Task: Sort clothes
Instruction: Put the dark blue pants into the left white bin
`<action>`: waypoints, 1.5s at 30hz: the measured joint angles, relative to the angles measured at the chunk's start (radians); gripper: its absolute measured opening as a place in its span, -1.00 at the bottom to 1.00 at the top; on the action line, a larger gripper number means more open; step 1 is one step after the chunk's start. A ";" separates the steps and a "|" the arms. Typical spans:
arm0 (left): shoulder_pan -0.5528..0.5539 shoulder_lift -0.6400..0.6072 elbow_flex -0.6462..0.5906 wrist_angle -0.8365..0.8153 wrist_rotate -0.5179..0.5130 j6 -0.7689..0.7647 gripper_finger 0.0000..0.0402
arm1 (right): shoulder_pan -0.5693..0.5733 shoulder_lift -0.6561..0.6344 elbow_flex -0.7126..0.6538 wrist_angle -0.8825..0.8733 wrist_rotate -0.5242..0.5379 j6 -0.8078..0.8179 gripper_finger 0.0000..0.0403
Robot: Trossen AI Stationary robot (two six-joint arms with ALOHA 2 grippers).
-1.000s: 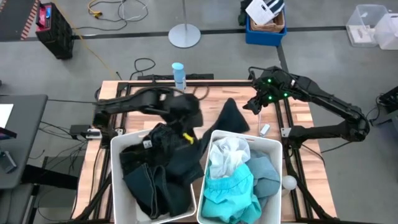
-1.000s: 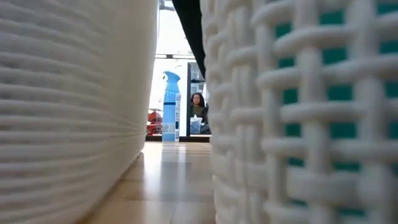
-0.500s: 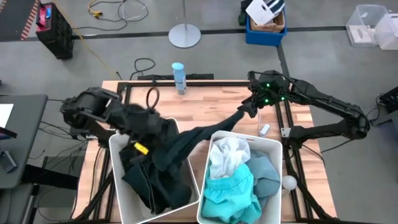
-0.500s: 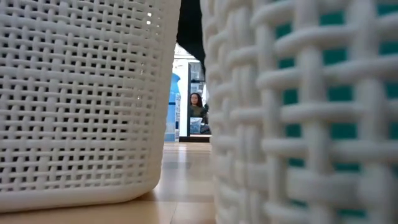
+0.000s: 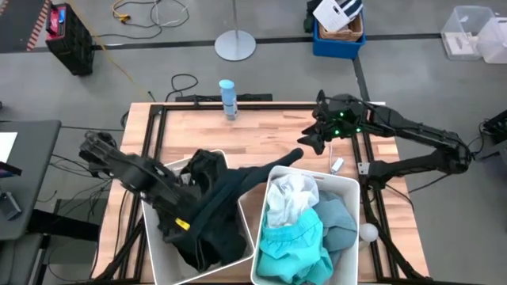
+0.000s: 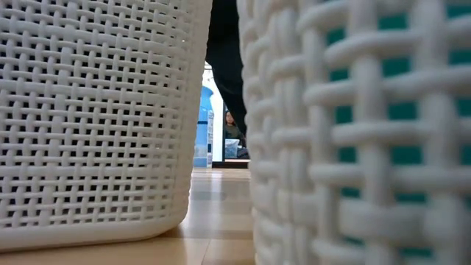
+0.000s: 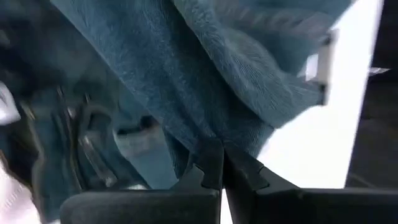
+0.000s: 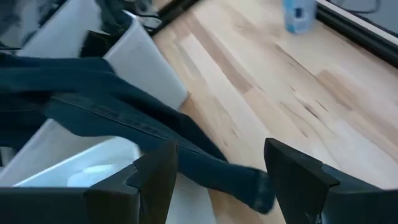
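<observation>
Now dark garment (image 5: 230, 186) in left end effector (image 7: 219, 163)

The left arm is stretched from the table's left edge toward the near side, and the left gripper (image 7: 219, 163) is lowered with its fingers pressed together, pinched on dark cloth. The right arm is folded in from the right edge toward the far right part of the tabletop. The right gripper (image 8: 219, 177) is held above the wood with its two fingers (image 8: 152, 177) spread wide apart, nothing between them.
</observation>
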 joint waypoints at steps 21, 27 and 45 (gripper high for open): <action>0.018 0.000 -0.687 0.569 0.180 -0.041 -0.96 | 0.212 0.001 0.000 0.187 0.044 0.033 0.28; 0.017 -0.039 -0.599 0.481 0.109 -0.037 -0.60 | 0.237 0.010 0.000 0.187 0.047 0.007 0.28; 0.075 -0.249 -0.259 0.394 -0.397 -0.054 0.12 | 0.242 0.195 0.001 0.286 0.039 0.000 0.28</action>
